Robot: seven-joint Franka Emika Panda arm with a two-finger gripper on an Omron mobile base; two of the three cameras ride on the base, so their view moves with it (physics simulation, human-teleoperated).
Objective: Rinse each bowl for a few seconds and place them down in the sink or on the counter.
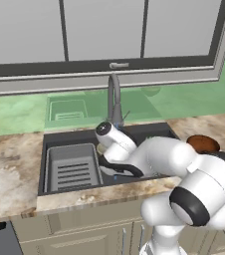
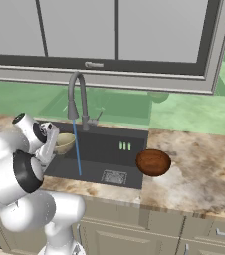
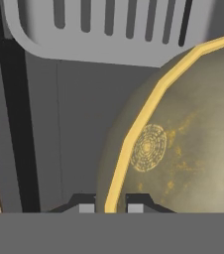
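The hand [image 3: 107, 208], clamped on the shiny olive-gold bowl's [image 2: 63, 143] rim, must carry it toward three o'clock under the thin blue water stream [image 2: 77, 149].

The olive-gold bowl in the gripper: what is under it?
Under the olive-gold bowl are the dark sink floor and, nearby, the grey slotted tray. The floor directly beneath the bowl is covered by it. The gripper pinches its rim.

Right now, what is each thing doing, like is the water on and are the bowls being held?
Faucet: running, blue stream falling into the sink.
Olive-gold bowl: held by its rim over the sink, beside the stream.
Gripper: shut on the olive-gold bowl's rim.
Reddish-brown bowl: resting on the counter, untouched.
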